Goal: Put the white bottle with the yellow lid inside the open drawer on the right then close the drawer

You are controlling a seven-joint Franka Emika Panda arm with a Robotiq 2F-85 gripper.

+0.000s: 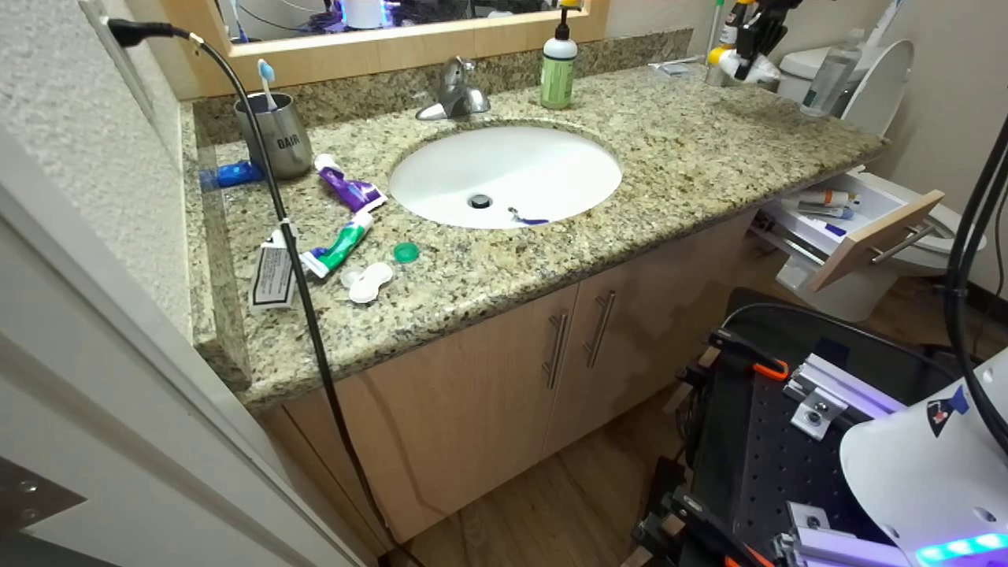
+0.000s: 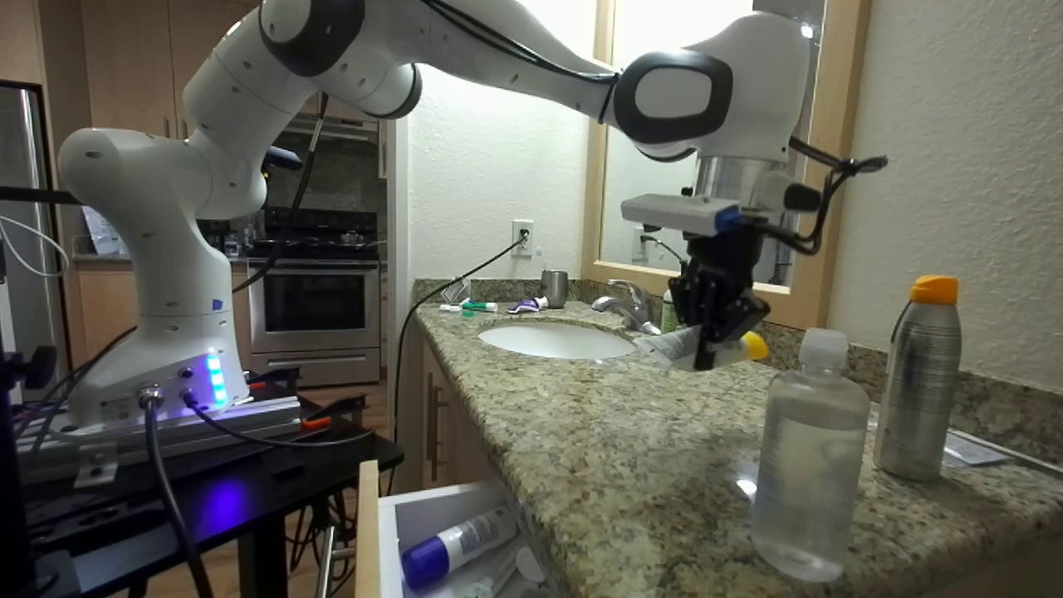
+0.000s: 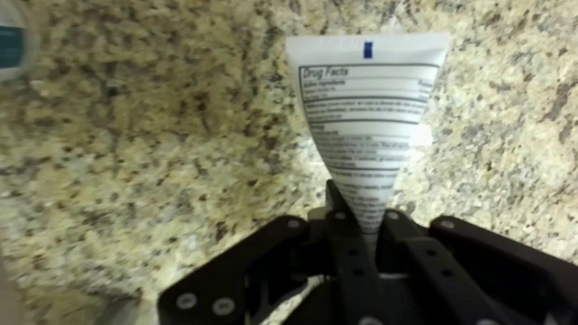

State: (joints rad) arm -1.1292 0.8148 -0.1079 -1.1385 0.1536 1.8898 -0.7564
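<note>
Above the speckled counter (image 2: 581, 448) a wood-framed mirror (image 2: 648, 176) is mounted on a textured wall (image 2: 947, 166), and a brown floor (image 1: 543, 496) is seen below

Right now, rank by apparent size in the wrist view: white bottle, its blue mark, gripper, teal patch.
1. Gripper, perhaps enlarged by nearness
2. White bottle, partly hidden
3. Teal patch, cut off
4. Blue mark
</note>
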